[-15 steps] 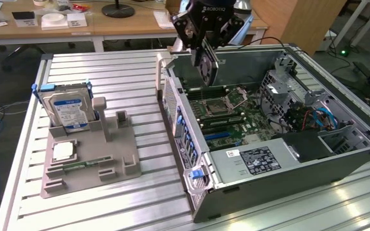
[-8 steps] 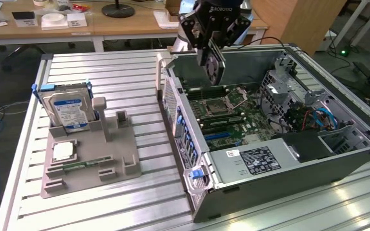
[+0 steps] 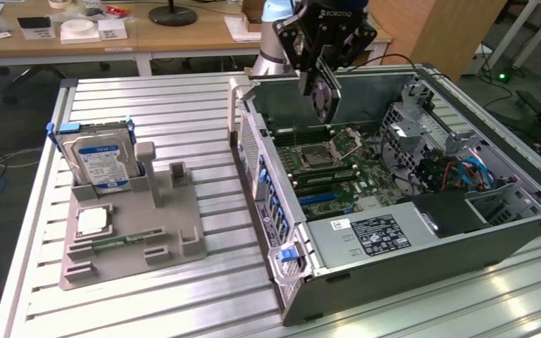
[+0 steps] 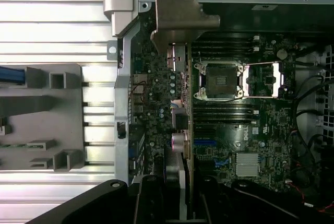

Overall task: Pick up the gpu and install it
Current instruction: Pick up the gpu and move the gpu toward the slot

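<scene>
On the exterior view's left, the hard drive (image 3: 101, 158) stands in its gray rack (image 3: 134, 239) on the desk (image 3: 158, 105). Further right, the claw (image 3: 322, 67) is clenched on the gpu (image 3: 325, 98), holding it edge-down above the open computer case (image 3: 421, 271), probably so its edge can meet a motherboard (image 3: 337, 176) slot.

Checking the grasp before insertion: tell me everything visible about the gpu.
The gpu is a thin flat card with a dark face, a round fan-like part and a metal end bracket. It hangs on edge, clamped in the hand, above the open computer case and its motherboard. Only the hand appears to touch it, and it is not seated in a slot.
</scene>
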You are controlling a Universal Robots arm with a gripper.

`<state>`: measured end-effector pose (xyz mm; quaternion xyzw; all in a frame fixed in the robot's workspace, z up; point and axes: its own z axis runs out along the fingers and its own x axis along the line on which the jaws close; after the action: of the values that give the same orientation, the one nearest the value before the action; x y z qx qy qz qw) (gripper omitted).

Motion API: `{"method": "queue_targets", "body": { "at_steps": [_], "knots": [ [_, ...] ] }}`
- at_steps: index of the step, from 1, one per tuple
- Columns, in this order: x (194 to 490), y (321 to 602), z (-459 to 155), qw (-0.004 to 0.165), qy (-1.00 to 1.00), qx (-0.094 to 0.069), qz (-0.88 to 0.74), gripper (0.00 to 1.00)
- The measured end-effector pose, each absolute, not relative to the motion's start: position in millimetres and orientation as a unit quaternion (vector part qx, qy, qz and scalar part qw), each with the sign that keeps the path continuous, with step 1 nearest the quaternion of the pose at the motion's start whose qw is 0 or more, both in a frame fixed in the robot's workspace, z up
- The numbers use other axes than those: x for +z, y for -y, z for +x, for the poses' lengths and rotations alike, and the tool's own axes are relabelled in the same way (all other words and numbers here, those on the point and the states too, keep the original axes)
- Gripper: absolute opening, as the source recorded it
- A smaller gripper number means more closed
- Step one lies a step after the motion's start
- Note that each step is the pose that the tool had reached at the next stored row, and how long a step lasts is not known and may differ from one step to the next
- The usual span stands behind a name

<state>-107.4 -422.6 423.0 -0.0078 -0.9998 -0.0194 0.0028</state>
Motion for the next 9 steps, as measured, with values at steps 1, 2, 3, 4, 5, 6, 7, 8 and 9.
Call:
{"method": "queue_targets", "body": {
  "at_steps": [1, 2, 3, 4, 5, 6, 7, 8, 9],
  "knots": [
    [423.0, 422.6, -105.5, 0.003, 1.000, -0.019, -0.008, 0.28],
    [422.9, 422.6, -103.7, 0.003, 1.000, -0.019, -0.008, 0.28],
    [423.0, 422.6, -102.0, 0.003, 1.000, -0.019, -0.008, 0.28],
    [423.0, 422.6, -100.2, 0.003, 1.000, -0.019, -0.008, 0.28],
    [423.0, 422.6, -98.3, 0.003, 1.000, -0.019, -0.008, 0.28],
    [422.9, 422.6, -96.1, 0.003, 1.000, -0.019, -0.008, 0.28],
    [422.9, 422.6, -91.3, 0.003, 1.000, -0.019, -0.008, 0.28],
    [422.9, 422.6, -83.4, 0.003, 1.000, -0.019, -0.008, 0.28],
    [422.8, 422.6, -74.9, 0.003, 1.000, -0.019, -0.008, 0.28]
  ]
}}
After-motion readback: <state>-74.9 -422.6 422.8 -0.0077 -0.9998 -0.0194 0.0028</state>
